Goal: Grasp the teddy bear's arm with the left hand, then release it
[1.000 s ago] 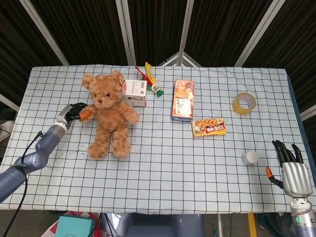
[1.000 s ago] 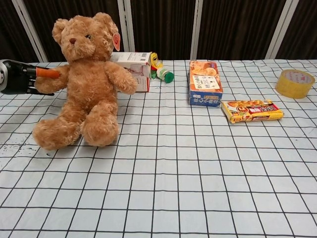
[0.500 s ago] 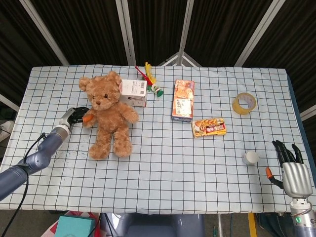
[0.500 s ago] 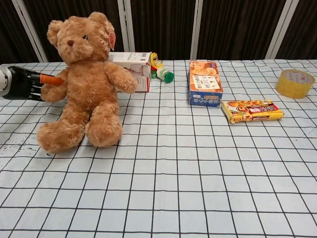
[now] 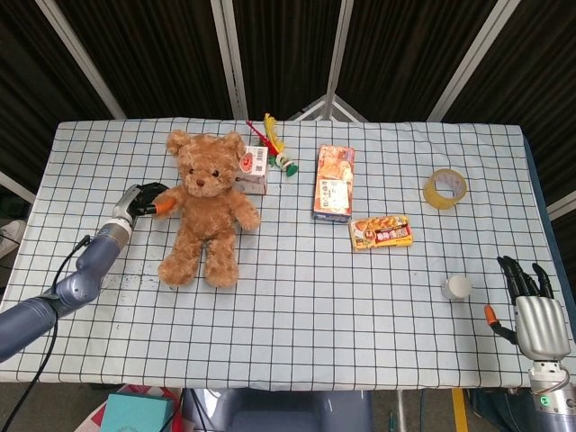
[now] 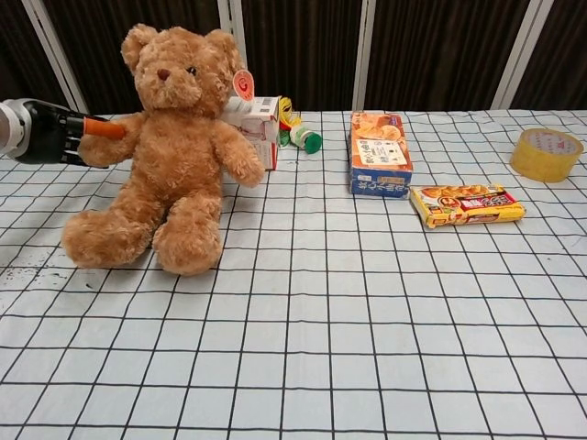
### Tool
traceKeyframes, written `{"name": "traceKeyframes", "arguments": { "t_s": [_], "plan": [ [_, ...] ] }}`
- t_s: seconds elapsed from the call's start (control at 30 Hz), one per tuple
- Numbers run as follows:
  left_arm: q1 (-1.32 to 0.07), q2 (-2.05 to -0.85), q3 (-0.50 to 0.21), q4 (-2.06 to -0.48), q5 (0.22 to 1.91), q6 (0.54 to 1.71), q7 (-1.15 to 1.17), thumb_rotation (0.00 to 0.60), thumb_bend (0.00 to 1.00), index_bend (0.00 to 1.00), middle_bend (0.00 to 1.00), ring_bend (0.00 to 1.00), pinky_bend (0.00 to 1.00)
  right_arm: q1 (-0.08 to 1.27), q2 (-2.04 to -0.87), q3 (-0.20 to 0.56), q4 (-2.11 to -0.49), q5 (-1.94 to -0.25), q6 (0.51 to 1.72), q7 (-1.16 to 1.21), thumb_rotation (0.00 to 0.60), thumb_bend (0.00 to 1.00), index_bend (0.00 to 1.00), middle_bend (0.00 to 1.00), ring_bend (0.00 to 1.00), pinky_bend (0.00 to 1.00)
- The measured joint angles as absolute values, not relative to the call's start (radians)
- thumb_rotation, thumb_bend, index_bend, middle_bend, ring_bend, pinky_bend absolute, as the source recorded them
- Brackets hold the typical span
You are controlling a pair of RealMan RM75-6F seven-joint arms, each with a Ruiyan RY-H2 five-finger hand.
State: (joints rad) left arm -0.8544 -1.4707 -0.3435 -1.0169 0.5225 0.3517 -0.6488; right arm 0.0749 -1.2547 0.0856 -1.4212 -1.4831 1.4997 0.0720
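Note:
A brown teddy bear (image 5: 207, 202) sits on the checked tablecloth at the left, and the chest view shows the teddy bear (image 6: 170, 156) leaning back towards the white box. My left hand (image 5: 144, 202) grips the bear's arm at the bear's left-of-frame side, its orange-tipped thumb lying over the paw; in the chest view the left hand (image 6: 50, 133) wraps that paw. My right hand (image 5: 533, 306) hangs off the table's near right corner, fingers spread, holding nothing.
A white box (image 5: 250, 167) stands right behind the bear, with a small green bottle (image 5: 286, 165) beside it. An orange snack box (image 5: 333, 183), a flat snack packet (image 5: 382, 232), a tape roll (image 5: 445, 188) and a white cap (image 5: 456, 288) lie to the right.
My left hand, still holding the paw, has pushed up and to the right; the bear has shifted right and tipped back against the white box.

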Motion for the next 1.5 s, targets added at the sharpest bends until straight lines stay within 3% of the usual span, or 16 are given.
{"name": "traceKeyframes", "arguments": {
  "t_s": [0.23, 0.57, 0.93, 1.27, 1.5],
  "plan": [
    [-0.868, -1.493, -0.3, -0.972, 0.44, 0.354, -0.597, 0.6, 0.51, 0.49, 0.45, 0.04, 0.1, 0.074, -1.254, 0.086, -1.422, -1.483, 1.501, 0.078, 0.6, 0.37, 0.09, 0.12, 0.24, 0.06],
    [-0.912, -1.482, -0.34, -0.99, 0.42, 0.38, -0.553, 0.6, 0.51, 0.49, 0.45, 0.04, 0.1, 0.073, -1.252, 0.088, -1.424, -1.479, 1.499, 0.084, 0.6, 0.37, 0.09, 0.12, 0.24, 0.06],
    [-0.89, -1.512, -0.288, -0.957, 0.371, 0.388, -0.493, 0.6, 0.51, 0.49, 0.45, 0.05, 0.1, 0.068, -1.25, 0.087, -1.425, -1.48, 1.504, 0.092, 0.6, 0.37, 0.08, 0.12, 0.24, 0.06],
    [-0.893, -1.502, -0.34, -0.985, 0.385, 0.429, -0.473, 0.6, 0.51, 0.49, 0.45, 0.04, 0.1, 0.07, -1.251, 0.088, -1.426, -1.478, 1.499, 0.094, 0.6, 0.37, 0.08, 0.12, 0.24, 0.06],
    [-0.872, -1.511, -0.312, -0.981, 0.367, 0.418, -0.443, 0.6, 0.51, 0.49, 0.45, 0.04, 0.1, 0.069, -1.25, 0.088, -1.426, -1.48, 1.502, 0.095, 0.6, 0.37, 0.09, 0.12, 0.24, 0.06]
  ]
}}
